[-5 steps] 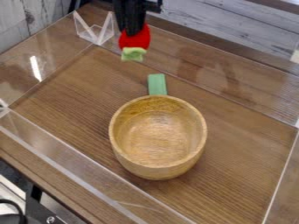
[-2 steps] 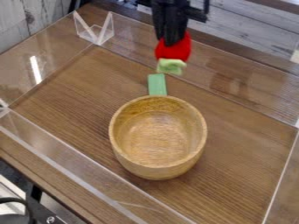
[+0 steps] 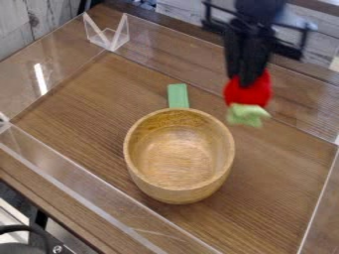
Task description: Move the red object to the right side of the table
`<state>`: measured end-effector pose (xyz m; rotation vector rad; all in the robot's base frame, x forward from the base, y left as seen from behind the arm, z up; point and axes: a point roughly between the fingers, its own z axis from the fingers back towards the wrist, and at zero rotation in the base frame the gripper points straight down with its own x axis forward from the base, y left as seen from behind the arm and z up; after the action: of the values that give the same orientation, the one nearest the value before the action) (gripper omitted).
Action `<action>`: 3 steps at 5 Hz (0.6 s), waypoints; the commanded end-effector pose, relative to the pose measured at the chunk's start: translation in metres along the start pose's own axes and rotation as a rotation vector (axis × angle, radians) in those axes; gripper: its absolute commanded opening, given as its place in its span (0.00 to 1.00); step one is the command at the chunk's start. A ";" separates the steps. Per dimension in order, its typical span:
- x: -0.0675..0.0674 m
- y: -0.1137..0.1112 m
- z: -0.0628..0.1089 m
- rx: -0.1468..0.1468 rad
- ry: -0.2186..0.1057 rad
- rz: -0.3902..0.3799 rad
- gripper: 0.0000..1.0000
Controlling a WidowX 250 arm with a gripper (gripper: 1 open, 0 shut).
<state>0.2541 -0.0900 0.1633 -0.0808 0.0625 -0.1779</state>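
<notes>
The red object [image 3: 248, 93], a small rounded toy fruit with a light green leafy end pointing down, hangs in the air over the right part of the table [image 3: 79, 109]. My gripper [image 3: 248, 83] points straight down and is shut on the fruit's top, its black fingers [image 3: 239, 60] pinching it from both sides. The fruit hangs above and to the right of the wooden bowl's rim, clear of the tabletop.
A round wooden bowl [image 3: 179, 155] with a flat green handle [image 3: 177, 95] stands in the middle of the table. Low clear acrylic walls [image 3: 79, 179] border the tabletop. A clear acrylic piece [image 3: 106, 32] sits at the far left corner.
My gripper has carried the red fruit from the back middle of the table across to the right and somewhat nearer the camera, passing behind the bowl's handle. The bowl has stayed put.
</notes>
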 end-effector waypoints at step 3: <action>-0.015 -0.064 -0.041 -0.065 0.018 -0.028 0.00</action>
<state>0.2244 -0.1501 0.1193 -0.1297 0.1220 -0.1965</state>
